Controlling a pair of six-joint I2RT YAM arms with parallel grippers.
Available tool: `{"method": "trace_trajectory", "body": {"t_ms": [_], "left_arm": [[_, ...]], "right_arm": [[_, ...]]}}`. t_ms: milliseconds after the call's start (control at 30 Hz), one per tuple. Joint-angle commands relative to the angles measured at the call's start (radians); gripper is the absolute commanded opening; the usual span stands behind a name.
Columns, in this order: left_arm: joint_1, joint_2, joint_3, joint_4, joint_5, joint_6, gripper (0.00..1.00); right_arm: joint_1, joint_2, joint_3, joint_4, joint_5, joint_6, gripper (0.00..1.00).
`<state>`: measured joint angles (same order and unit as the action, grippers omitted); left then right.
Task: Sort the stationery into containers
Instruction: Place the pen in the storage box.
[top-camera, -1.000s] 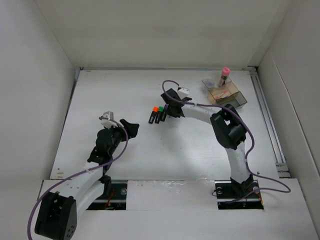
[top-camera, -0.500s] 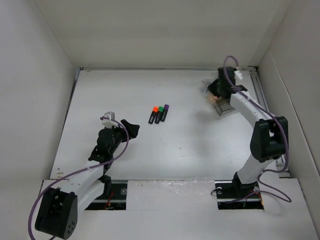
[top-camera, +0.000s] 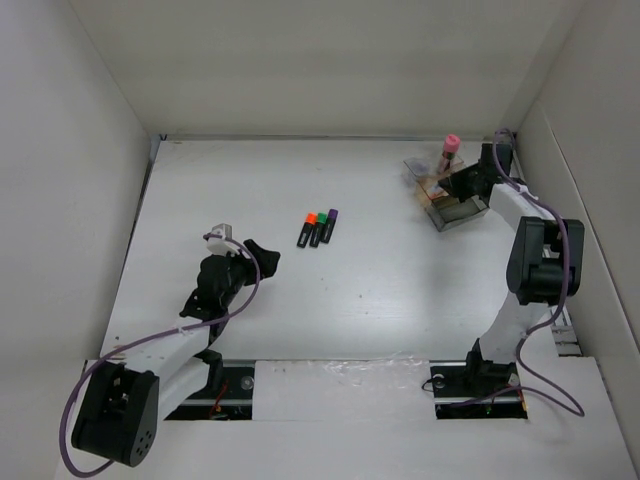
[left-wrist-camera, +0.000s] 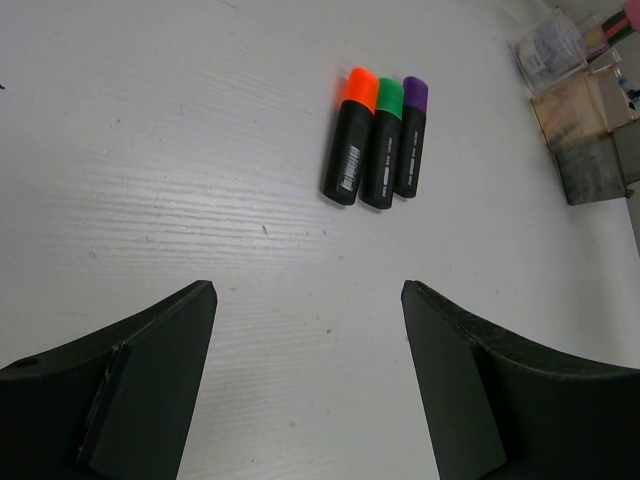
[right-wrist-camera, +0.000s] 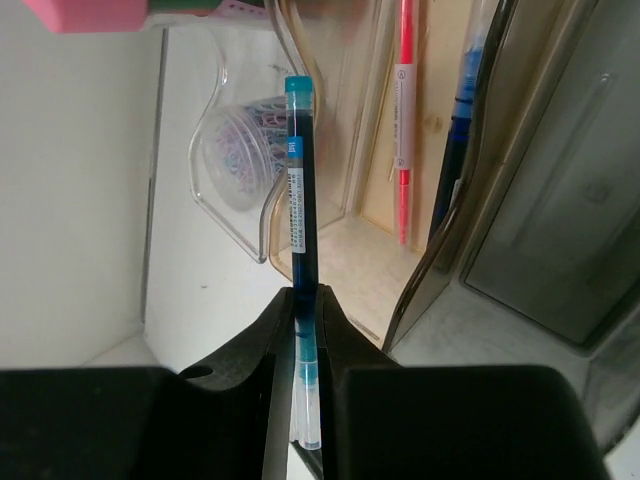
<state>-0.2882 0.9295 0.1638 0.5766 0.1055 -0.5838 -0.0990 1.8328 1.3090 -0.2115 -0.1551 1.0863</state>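
Three stubby black highlighters lie side by side mid-table, capped orange (top-camera: 310, 229), green (top-camera: 320, 228) and purple (top-camera: 330, 226). In the left wrist view they are ahead of my left gripper (left-wrist-camera: 305, 290): orange (left-wrist-camera: 350, 150), green (left-wrist-camera: 383, 145), purple (left-wrist-camera: 411, 137). That gripper (top-camera: 262, 252) hovers open and empty. My right gripper (top-camera: 462, 182) is at the brownish clear container (top-camera: 455, 195) at the back right. It (right-wrist-camera: 308, 300) is shut on a thin blue pen (right-wrist-camera: 300, 200) that points over the container's rim (right-wrist-camera: 440, 250). A red pen (right-wrist-camera: 404, 120) lies inside.
A clear cup of coloured clips (right-wrist-camera: 240, 160) stands beside the container. A pink-capped item (top-camera: 451, 148) sticks up behind it. White walls enclose the table on three sides, and the right wall is close to my right arm.
My right arm has swung from beside the highlighters in the middle to the container at the back right. The left arm has hardly moved.
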Motion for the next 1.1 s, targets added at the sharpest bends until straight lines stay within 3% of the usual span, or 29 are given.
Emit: {"method": "trace_trajectory", "body": {"t_ms": [0, 333, 400, 467, 600, 667, 767, 900, 1067], "left_arm": [[-0.003, 0.003, 0.029, 0.058, 0.017, 0.006, 0.72], [-0.003, 0.012, 0.039, 0.058, 0.017, 0.006, 0.72], [-0.003, 0.023, 0.039, 0.058, 0.026, 0.006, 0.72], [-0.003, 0.023, 0.039, 0.069, 0.026, 0.006, 0.72], [-0.003, 0.023, 0.039, 0.069, 0.026, 0.006, 0.72], [-0.003, 0.023, 0.039, 0.069, 0.026, 0.006, 0.72], [-0.003, 0.023, 0.039, 0.069, 0.026, 0.006, 0.72], [-0.003, 0.014, 0.039, 0.069, 0.036, 0.006, 0.72], [-0.003, -0.006, 0.029, 0.069, 0.036, 0.006, 0.72]], "right_arm": [[-0.021, 0.016, -0.001, 0.084, -0.090, 0.057, 0.00], [-0.051, 0.039, -0.013, 0.107, -0.021, 0.127, 0.01], [-0.051, 0.039, -0.013, 0.107, -0.012, 0.139, 0.07], [-0.051, 0.029, -0.022, 0.116, -0.012, 0.139, 0.25], [-0.051, -0.015, -0.043, 0.116, 0.019, 0.139, 0.43], [-0.051, -0.046, -0.066, 0.116, 0.019, 0.130, 0.47], [-0.051, -0.093, -0.076, 0.116, 0.028, 0.117, 0.47], [0.034, -0.164, -0.094, 0.116, 0.061, 0.049, 0.40], [0.258, -0.198, -0.091, 0.116, 0.173, -0.060, 0.10]]}}
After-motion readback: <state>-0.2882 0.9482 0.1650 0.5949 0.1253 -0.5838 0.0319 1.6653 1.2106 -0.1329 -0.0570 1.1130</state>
